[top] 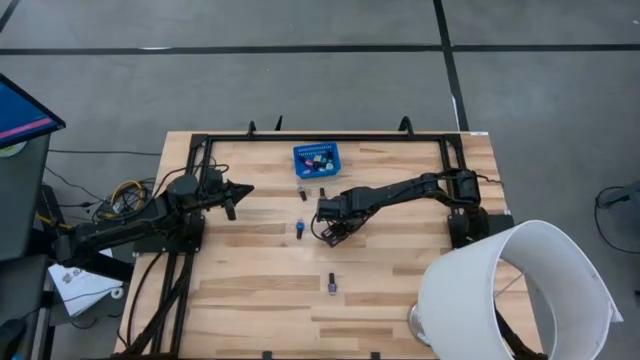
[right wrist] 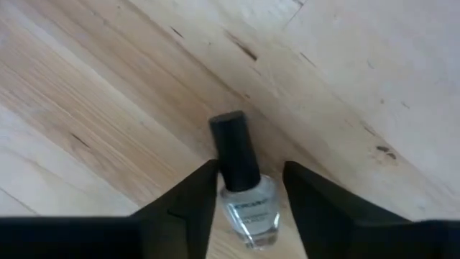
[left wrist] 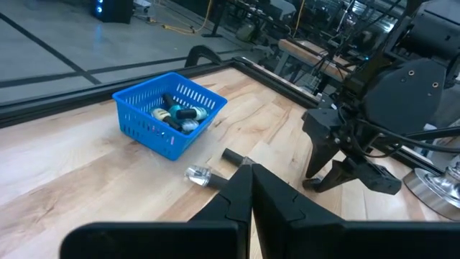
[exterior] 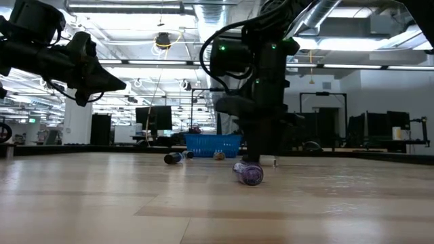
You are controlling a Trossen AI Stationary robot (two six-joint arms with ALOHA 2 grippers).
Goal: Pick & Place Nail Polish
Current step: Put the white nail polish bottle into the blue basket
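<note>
Left wrist view: blue basket (left wrist: 169, 115) holds several nail polish bottles (left wrist: 180, 115); left jaws together, right jaws apart.

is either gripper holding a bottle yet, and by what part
Cannot be told: the right gripper straddles a pale bottle at its neck, fingers not clearly touching. Left gripper holds nothing.

Right claw (right wrist: 248, 188) low at mid-table, fingers parted; left claw (left wrist: 251, 188) aloft (closed).
</note>
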